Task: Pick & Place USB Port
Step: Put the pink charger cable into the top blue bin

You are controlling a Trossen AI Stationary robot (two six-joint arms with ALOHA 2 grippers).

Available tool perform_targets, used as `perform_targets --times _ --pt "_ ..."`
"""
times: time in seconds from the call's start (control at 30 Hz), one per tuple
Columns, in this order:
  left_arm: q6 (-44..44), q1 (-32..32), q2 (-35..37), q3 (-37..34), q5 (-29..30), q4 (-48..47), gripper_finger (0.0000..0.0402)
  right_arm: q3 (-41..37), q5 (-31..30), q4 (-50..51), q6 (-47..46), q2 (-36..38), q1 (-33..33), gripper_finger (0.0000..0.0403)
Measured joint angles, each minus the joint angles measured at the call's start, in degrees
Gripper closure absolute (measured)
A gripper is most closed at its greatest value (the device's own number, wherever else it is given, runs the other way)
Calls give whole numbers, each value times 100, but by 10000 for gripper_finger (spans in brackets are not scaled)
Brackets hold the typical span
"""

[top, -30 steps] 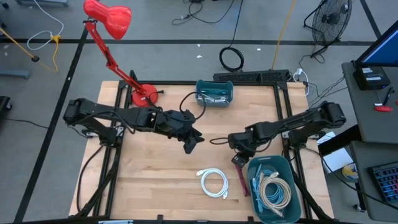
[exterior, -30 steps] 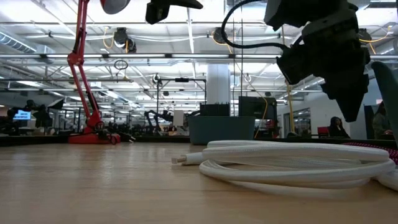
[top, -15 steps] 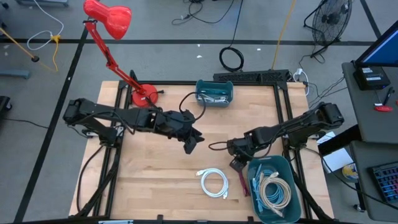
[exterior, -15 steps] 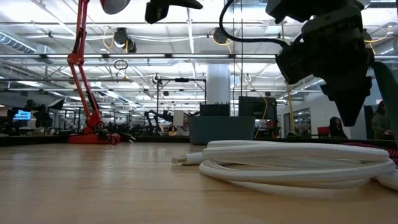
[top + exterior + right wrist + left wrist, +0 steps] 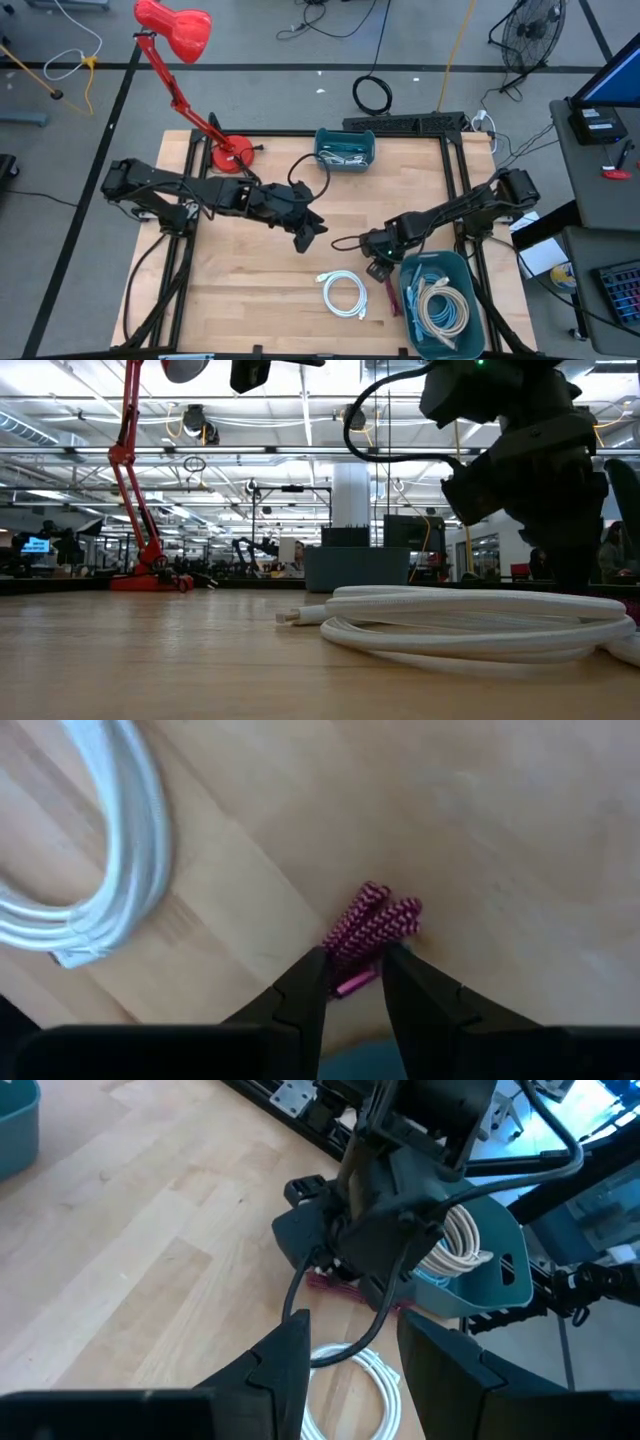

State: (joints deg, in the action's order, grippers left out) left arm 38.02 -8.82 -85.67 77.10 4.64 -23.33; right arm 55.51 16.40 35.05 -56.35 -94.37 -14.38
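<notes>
A magenta braided cable bundle (image 5: 378, 925) lies on the wooden table beside the near teal bin (image 5: 455, 270) and also shows in the high view (image 5: 389, 293). My right gripper (image 5: 355, 992) points steeply down over it, open. Its two fingers stand on either side of the bundle's end, where a pink plug (image 5: 356, 983) shows. I cannot see them touching it. In the high view my right gripper (image 5: 378, 263) is at the near right. My left gripper (image 5: 308, 233) hovers over mid-table, open and with nothing between its fingers (image 5: 350, 1370).
A coiled white cable (image 5: 343, 294) lies on the table left of the magenta one. The near teal bin holds several coiled cables (image 5: 440, 308). A second teal bin (image 5: 344, 148) and a red desk lamp's base (image 5: 231, 153) stand at the far edge.
My right gripper has moved down and toward the table's near edge, onto the magenta cable's end, with its finger gap unchanged. The cables have not moved.
</notes>
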Motion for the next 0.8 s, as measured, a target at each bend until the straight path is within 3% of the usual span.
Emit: perform_targets --times 0.27,0.53,0.8 --pt "2 -28 0 0 -2 -9 250 13 -95 -174 -38 -205 -71 314" --pt "11 -28 0 0 0 -11 250 4 -292 -207 -62 -206 -74 394" --pt "-2 -28 0 0 96 -18 250 -7 -627 -293 15 133 183 401"
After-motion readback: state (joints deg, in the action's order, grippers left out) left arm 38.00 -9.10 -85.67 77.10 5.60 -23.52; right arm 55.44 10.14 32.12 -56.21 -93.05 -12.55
